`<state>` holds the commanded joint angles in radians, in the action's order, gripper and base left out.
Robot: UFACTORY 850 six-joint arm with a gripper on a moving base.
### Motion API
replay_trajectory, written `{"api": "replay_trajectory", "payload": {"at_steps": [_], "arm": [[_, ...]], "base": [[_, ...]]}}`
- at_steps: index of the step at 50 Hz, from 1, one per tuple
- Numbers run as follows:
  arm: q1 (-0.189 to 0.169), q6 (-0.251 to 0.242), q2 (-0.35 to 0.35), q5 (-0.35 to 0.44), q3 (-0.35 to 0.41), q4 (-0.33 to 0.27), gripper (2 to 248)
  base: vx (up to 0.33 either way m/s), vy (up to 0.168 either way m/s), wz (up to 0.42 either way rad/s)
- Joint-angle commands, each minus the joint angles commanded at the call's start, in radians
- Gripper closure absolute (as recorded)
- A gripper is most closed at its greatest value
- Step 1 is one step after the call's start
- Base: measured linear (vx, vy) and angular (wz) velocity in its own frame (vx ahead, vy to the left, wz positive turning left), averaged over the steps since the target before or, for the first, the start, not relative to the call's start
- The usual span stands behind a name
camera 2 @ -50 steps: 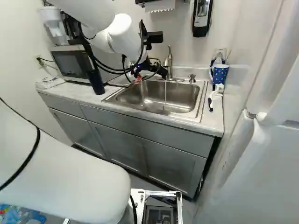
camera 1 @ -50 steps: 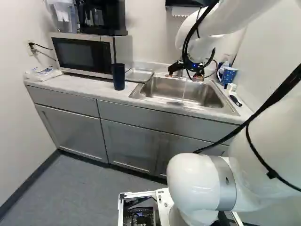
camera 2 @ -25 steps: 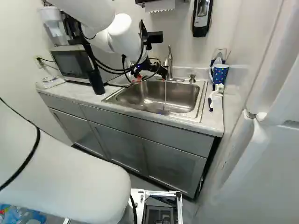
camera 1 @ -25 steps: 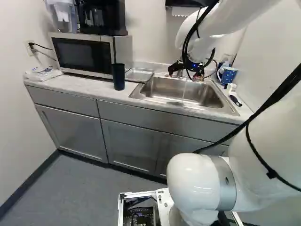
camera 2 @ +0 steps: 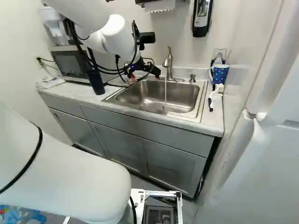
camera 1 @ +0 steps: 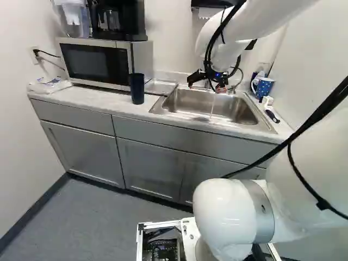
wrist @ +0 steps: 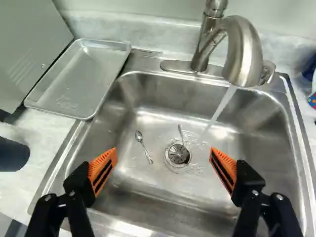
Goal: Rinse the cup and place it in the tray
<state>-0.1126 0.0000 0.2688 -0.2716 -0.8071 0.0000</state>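
My gripper (camera 1: 206,87) hangs over the sink (camera 1: 179,112) with its fingers wide apart. Seen in the wrist view, the gripper (wrist: 163,165) is open, nothing between its orange pads. The dark blue cup (camera 1: 137,88) stands upright on the counter, left of the sink and in front of the microwave; only part of this cup (wrist: 12,154) shows in the wrist view. A shallow metal tray (wrist: 79,81) lies between microwave and sink, beside the basin. Water runs from the faucet (wrist: 243,54) into the basin.
Two small spoons (wrist: 142,142) lie in the basin, one at the drain. The microwave (camera 1: 98,61) stands behind the cup. Right of the sink are a blue patterned mug (camera 2: 219,73) and a brush (camera 2: 216,93). A soap dispenser (camera 2: 202,17) hangs on the wall.
The arm and open gripper have swung left above the sink, towards the side with the tray and cup. The cup, the tray and the base have stayed where they were.
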Motion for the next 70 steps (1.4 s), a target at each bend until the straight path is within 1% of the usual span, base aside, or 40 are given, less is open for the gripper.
{"api": "replay_trajectory", "payload": {"at_steps": [39,70], "arm": [[0.147,0.0,0.004,0.0,0.003,0.0,3],[0.262,0.0,-0.013,0.0,-0.012,0.0,3]], "base": [[0.0,0.0,0.0],[0.0,0.0,0.0]]}}
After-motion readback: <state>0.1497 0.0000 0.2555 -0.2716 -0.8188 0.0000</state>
